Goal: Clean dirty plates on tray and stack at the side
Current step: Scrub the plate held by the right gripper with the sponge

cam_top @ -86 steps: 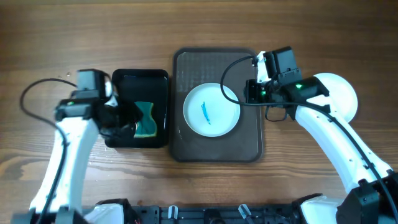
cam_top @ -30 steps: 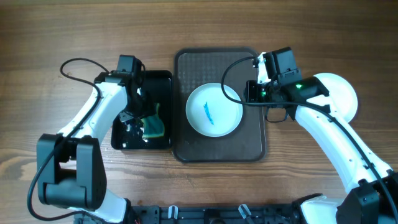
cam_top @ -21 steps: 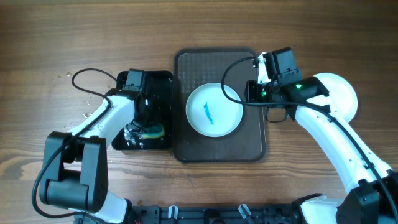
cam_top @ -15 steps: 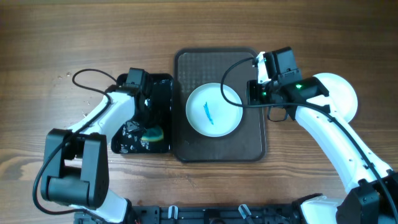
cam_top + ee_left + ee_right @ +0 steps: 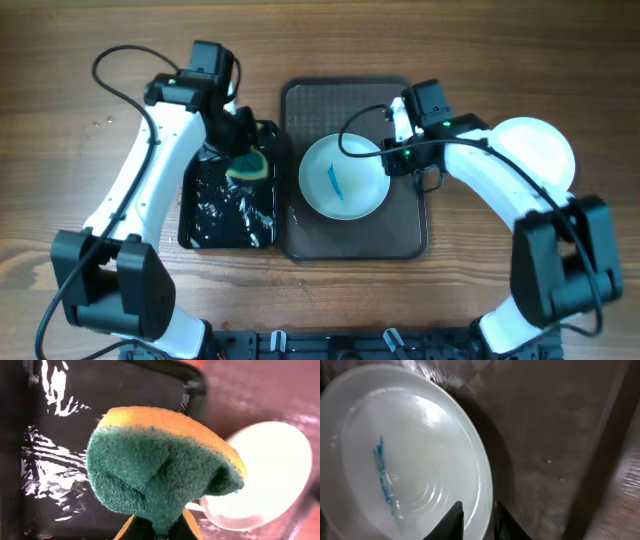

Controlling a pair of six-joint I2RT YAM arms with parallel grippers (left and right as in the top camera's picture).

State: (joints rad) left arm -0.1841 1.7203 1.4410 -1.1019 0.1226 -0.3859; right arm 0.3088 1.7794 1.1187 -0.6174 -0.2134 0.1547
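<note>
One white plate [image 5: 343,178] with a blue streak lies on the dark brown tray [image 5: 350,235]. In the right wrist view the plate [image 5: 410,460] fills the left side. My right gripper [image 5: 390,163] [image 5: 477,520] straddles its right rim, one finger inside and one outside, still part open. My left gripper [image 5: 238,150] [image 5: 157,530] is shut on a green and yellow sponge [image 5: 246,166] [image 5: 160,465]. The sponge hangs above the black tray's right edge, just left of the plate [image 5: 265,470].
A glossy wet black tray [image 5: 225,215] [image 5: 50,460] sits left of the brown tray [image 5: 560,435]. A second white plate [image 5: 545,148] lies on the wooden table at the right, partly under my right arm.
My left gripper closed on the sponge in the black tray and lifted it up towards the plate. My right gripper moved down onto the plate's rim and narrowed.
</note>
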